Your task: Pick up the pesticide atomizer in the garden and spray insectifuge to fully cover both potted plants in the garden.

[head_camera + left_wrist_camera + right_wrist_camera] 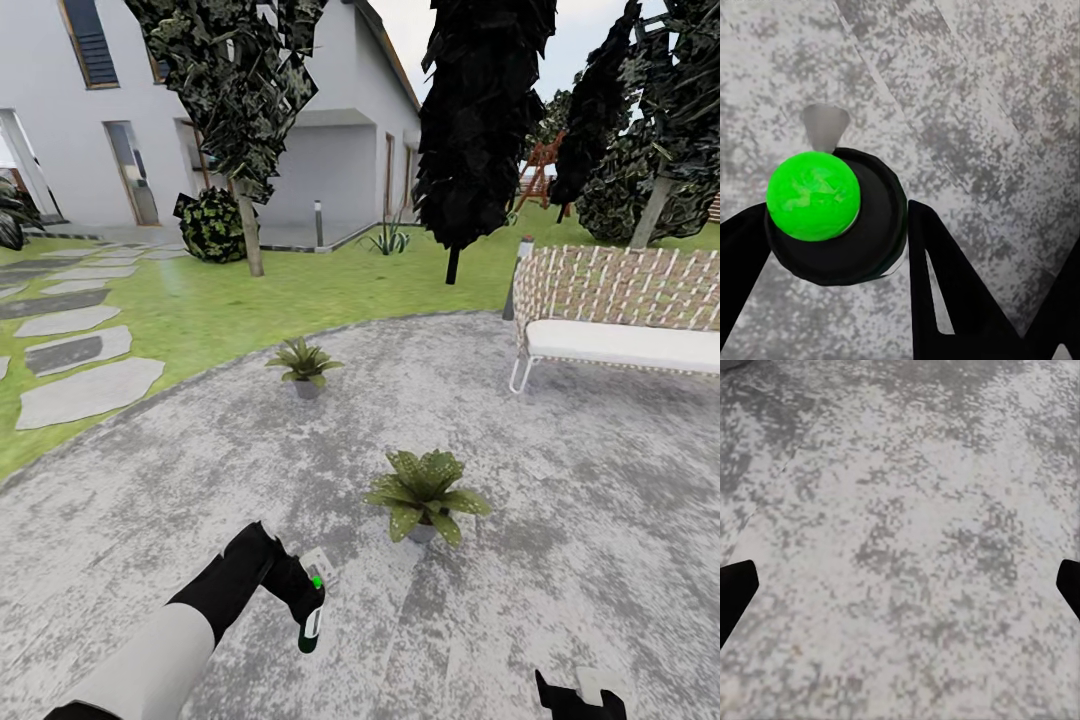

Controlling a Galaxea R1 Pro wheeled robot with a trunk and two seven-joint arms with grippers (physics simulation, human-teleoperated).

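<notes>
My left gripper (306,598) is shut on the pesticide atomizer (313,612), a slim dark-green bottle with a white label, held low over the grey paving. In the left wrist view the atomizer (832,217) shows end-on, bright green cap on a dark body, between black fingers (952,292). The nearer potted plant (424,494) stands just ahead and to the right of it, its leaves dotted with pale specks. The farther potted plant (303,364) sits near the paving's edge. My right gripper (580,698) hangs open at the bottom right, with bare paving (900,547) under it.
A wicker bench (620,310) with a white cushion stands at the right. Flat stepping stones (85,390) cross the lawn at the left. Dark trees (480,130), a round bush (212,226) and a white house (330,150) lie beyond.
</notes>
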